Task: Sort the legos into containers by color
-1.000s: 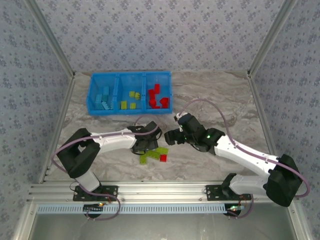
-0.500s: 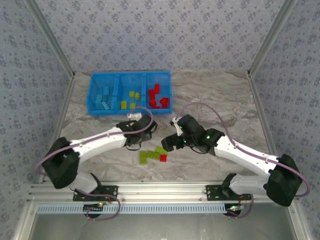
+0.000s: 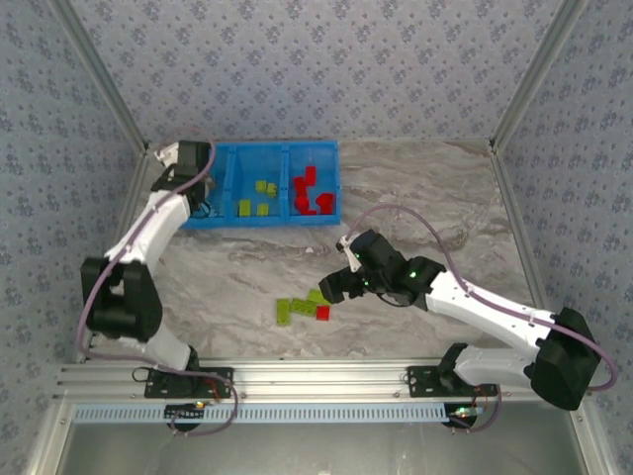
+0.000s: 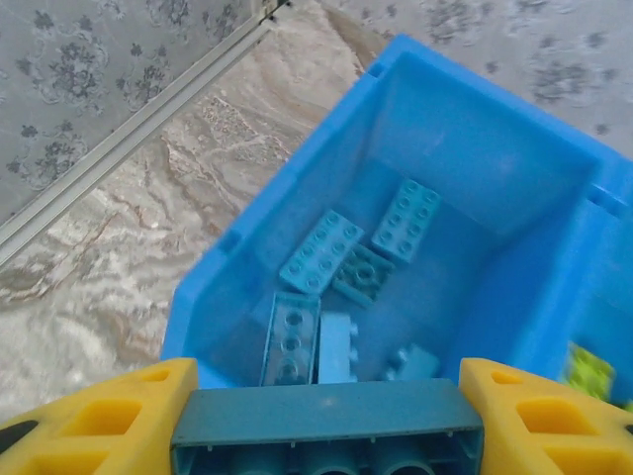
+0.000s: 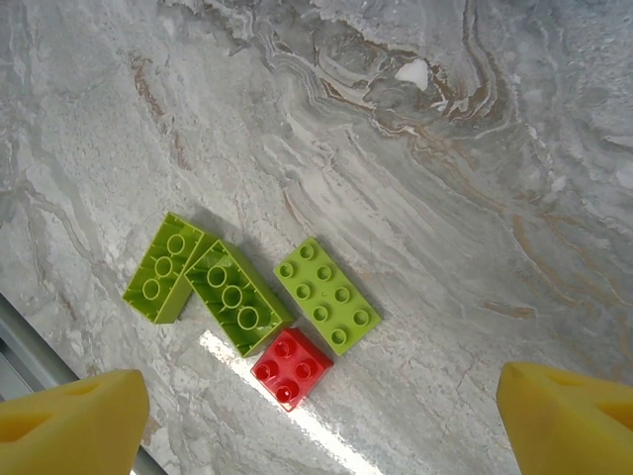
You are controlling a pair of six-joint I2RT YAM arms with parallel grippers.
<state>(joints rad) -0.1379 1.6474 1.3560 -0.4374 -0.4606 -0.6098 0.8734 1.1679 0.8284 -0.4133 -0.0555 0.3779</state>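
**Top external and wrist views: sorting station, condition at inspection**

Marbled grey counter (image 3: 445, 198) is carrying every item. Containers (image 3: 277, 222), three blue bins joined in one row, are sitting at its far left. Left arm (image 3: 148, 223) is reaching along the left side to the left bin. Right arm (image 3: 475, 302) is stretching from the near right corner toward the middle of the counter.

Left pincer (image 4: 321, 450) is grasping a light blue brick (image 4: 326, 421) between its yellow fingers (image 4: 94, 411) and holding it above the left bin. Right pincer (image 3: 334, 287) is standing released, its jaws wide apart and grasping nothing. It is hovering over the loose legos (image 5: 237, 297) near the front middle of the counter.

Sorted pieces are lying as follows:
- Light blue pieces (image 4: 321, 252) are lying in the left bin.
- Lime green pieces (image 3: 259, 196) are lying in the middle bin.
- Red pieces (image 3: 312, 193) are lying in the right bin.

Four pieces are lying loose on the counter. Two are lime green bricks touching in a V, and a third green brick (image 5: 326, 295) is lying flat, studs up, just beside them. One small red brick (image 5: 292, 368) is touching the near ends of two of the greens.
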